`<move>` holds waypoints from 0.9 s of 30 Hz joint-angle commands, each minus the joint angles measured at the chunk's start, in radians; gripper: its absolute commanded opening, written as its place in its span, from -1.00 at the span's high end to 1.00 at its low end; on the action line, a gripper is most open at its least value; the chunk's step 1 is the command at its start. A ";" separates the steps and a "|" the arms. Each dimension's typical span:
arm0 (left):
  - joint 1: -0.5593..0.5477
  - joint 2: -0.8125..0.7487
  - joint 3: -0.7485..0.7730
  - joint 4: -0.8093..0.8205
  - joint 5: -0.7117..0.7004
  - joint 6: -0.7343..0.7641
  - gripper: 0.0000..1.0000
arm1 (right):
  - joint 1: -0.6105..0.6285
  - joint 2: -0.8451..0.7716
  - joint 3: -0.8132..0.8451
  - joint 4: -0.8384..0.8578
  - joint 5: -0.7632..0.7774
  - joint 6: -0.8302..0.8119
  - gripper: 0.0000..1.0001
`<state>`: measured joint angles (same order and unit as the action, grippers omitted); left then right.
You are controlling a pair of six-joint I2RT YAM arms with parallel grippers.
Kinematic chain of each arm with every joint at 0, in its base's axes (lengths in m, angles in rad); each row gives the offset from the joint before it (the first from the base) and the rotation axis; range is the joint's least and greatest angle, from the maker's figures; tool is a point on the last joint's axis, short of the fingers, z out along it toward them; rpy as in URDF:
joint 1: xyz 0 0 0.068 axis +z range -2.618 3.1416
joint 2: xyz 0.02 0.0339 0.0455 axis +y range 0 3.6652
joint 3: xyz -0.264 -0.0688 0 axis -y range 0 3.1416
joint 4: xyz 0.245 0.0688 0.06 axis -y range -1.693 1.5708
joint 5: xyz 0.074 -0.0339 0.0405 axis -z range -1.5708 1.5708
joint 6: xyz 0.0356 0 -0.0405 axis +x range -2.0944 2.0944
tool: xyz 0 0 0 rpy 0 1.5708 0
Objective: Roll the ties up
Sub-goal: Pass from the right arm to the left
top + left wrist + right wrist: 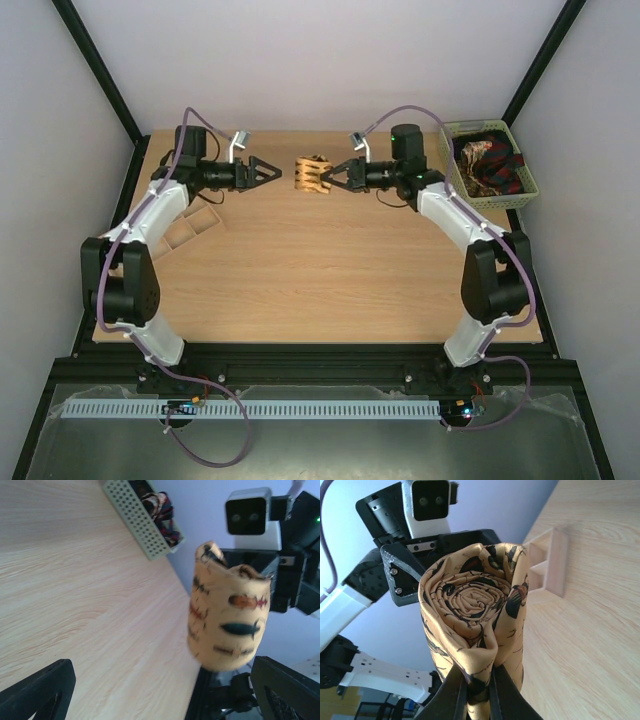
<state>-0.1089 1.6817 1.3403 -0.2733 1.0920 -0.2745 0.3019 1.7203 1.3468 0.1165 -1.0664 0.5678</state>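
Observation:
A tan-yellow tie with dark spots is rolled into a tight coil [312, 175] and held above the far middle of the table. My right gripper [332, 176] is shut on its outer layers. In the right wrist view the spiral end of the roll [470, 602] faces the camera, with my right gripper [476, 692] pinching the fabric below it. My left gripper [272, 173] is open and points at the roll from the left, a short gap away. In the left wrist view the roll [227, 627] hangs ahead of the wide-open left gripper [162, 682], not between the fingers.
A pale green perforated basket [525, 165] at the far right corner holds more ties [488, 160], dark red and patterned. A wooden divided tray [190, 228] lies on the table near the left arm. The basket [135, 517] also shows in the left wrist view.

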 commanded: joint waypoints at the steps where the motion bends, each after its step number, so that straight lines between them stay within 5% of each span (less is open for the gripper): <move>1: -0.025 -0.035 -0.036 0.196 0.123 -0.239 -0.97 | 0.063 0.027 0.042 0.144 -0.046 0.123 0.97; 9: 0.008 -0.165 -0.179 0.346 0.084 -0.099 -0.98 | 0.100 -0.021 0.083 -0.069 0.011 -0.161 0.97; 15: -0.001 -0.348 -0.264 0.294 -0.117 0.282 -0.98 | 0.100 -0.151 0.012 -0.189 0.135 -0.456 0.97; 20: -0.019 -0.242 -0.146 0.174 -0.011 0.191 -0.98 | 0.100 -0.254 -0.089 -0.080 0.161 -0.460 0.97; 24: -0.042 -0.184 -0.091 0.264 0.088 -0.009 -0.98 | 0.100 -0.257 -0.101 -0.036 0.142 -0.404 0.97; 27: -0.088 -0.200 -0.089 0.291 0.065 -0.011 -0.98 | 0.100 -0.253 -0.099 -0.002 0.126 -0.365 0.97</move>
<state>-0.1493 1.5024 1.2221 -0.0326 1.1015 -0.2020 0.3954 1.4670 1.2613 0.0372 -0.9222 0.1692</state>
